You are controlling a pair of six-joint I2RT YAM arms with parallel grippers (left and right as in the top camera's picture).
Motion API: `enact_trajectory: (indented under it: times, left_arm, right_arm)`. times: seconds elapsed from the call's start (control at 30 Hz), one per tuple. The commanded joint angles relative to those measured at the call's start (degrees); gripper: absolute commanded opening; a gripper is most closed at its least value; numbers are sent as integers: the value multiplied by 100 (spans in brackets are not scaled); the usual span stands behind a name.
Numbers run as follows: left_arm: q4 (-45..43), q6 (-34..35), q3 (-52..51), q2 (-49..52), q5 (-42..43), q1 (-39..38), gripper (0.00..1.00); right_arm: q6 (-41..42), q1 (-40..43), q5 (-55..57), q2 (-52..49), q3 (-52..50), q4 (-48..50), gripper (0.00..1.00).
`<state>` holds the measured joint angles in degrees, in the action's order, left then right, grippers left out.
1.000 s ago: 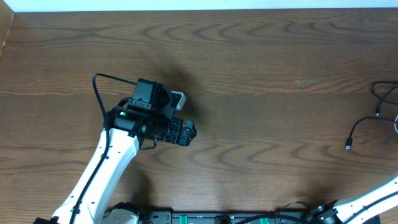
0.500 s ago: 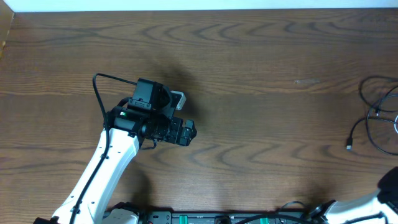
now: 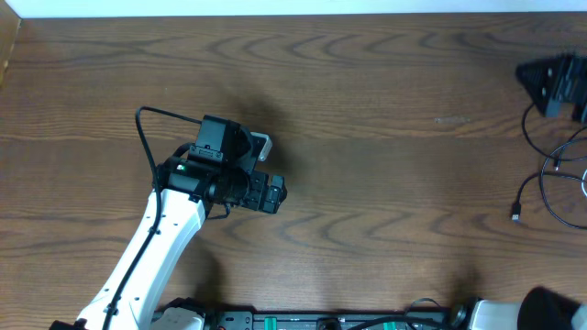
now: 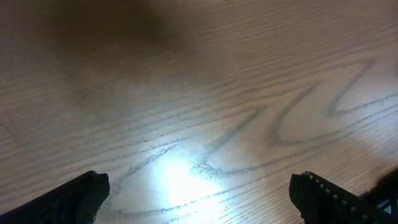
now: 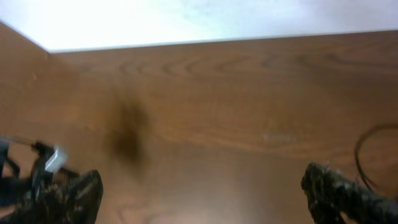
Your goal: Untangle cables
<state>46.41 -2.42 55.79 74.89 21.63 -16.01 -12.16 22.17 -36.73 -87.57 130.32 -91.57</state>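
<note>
Thin black cables (image 3: 548, 174) lie in loops at the far right edge of the table in the overhead view, with a small plug end (image 3: 514, 215) pointing to the front. One black loop shows in the right wrist view (image 5: 371, 144). A bit of a white loop shows at the far right edge. My left gripper (image 3: 271, 194) is open and empty low over bare wood (image 4: 199, 202), far from the cables. My right gripper (image 5: 205, 199) is open and empty, high above the table. A blurred black shape (image 3: 553, 81) at the top right, just above the cables, looks like it.
The wooden table (image 3: 385, 183) reaches a white wall at the back. My left arm (image 3: 156, 238) runs from the front edge to centre left and also shows in the right wrist view (image 5: 37, 168). A dark part of my right arm (image 3: 555, 310) sits at the bottom right corner.
The right arm has swung: a black shape has come in at the top right and the arm at the bottom right has shifted. More cable loops show at the right edge. The left arm is still.
</note>
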Motion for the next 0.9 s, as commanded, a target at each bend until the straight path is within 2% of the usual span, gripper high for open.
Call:
enact_trajectory:
  times: [0.0,0.27,0.37,0.4,0.43,0.5,0.6,0.63,0.67,0.7,0.73,0.8,0.87]
  left_arm:
    - [-72,-55,68,22,-76,20,98]
    - [-208,-232,68,22,-179,20,99]
    - [-216,-251,68,22,-181,20,99]
    - [-214,-254,68,22,-181,20,99]
    - [-208,-251,68,22,-181,20,99]
    - [-192,-282,68,22,-179,20,99]
    - [-195,-299,68,22,-179,20,99]
    - [-195,-299,68,22,-179,20,99]
    - [-197,-299,68,22,-179,20,99]
    - [-199,-297,68,22,-179,20,99]
    - [-210,-297,68,22,-179,20,99]
    - [-208,-299,68,22,-179,20,99]
    - [-175,-334,68,22,-179,20,99]
  right_arm:
    - [-472,-26,125,601,17,-306,99]
    - [-855,-70,79,2675,11,-560,99]
    - [-1027,-162,210,3475,11,-551,89]
    - [-1012,-221,457,3768,11,-531,91]
    - [-935,-247,647,3950,13,-514,99]
    - [-11,-262,1727,4352,13,-415,99]
    - [2715,-262,4127,4795,13,-564,99]
    - [3324,-262,4509,4916,11,-573,99]
    - [3407,-262,4507,4970,11,-573,99]
    - [3211,-278,4286,5053,13,-570,99]
    - [2487,-350,3571,5176,13,-555,99]
    - [1631,-546,2503,5243,7,-573,99]
    - [1244,-820,1661,5302,2,-575,99]
